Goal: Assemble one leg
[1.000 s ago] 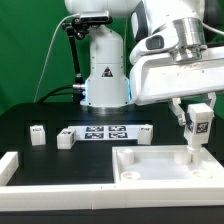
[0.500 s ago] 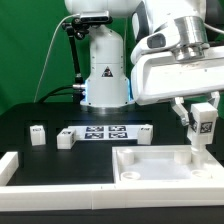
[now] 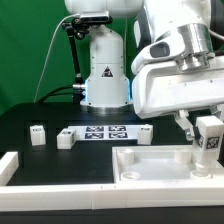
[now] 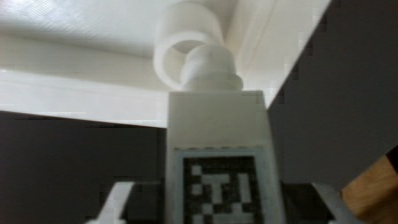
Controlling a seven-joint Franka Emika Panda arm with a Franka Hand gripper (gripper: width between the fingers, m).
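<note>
My gripper [image 3: 206, 133] is shut on the leg [image 3: 210, 142], a small white post with a black-and-white tag. I hold it upright, low over the near right corner of the large flat white panel [image 3: 150, 166]. In the wrist view the leg [image 4: 217, 140] fills the middle between my fingers [image 4: 121, 206]. Its rounded tip [image 4: 210, 72] points at a raised white ring [image 4: 183, 45] on the panel's corner. I cannot tell whether the tip touches the panel.
Three more white legs [image 3: 38, 134] [image 3: 66, 138] [image 3: 144, 133] lie on the black table around the marker board [image 3: 105, 131]. A long white rail [image 3: 50, 186] runs along the front and turns up at the exterior view's left. The robot base [image 3: 104, 75] stands behind.
My gripper has moved to the exterior view's right and slightly down with the leg, closer to the panel's near right corner.
</note>
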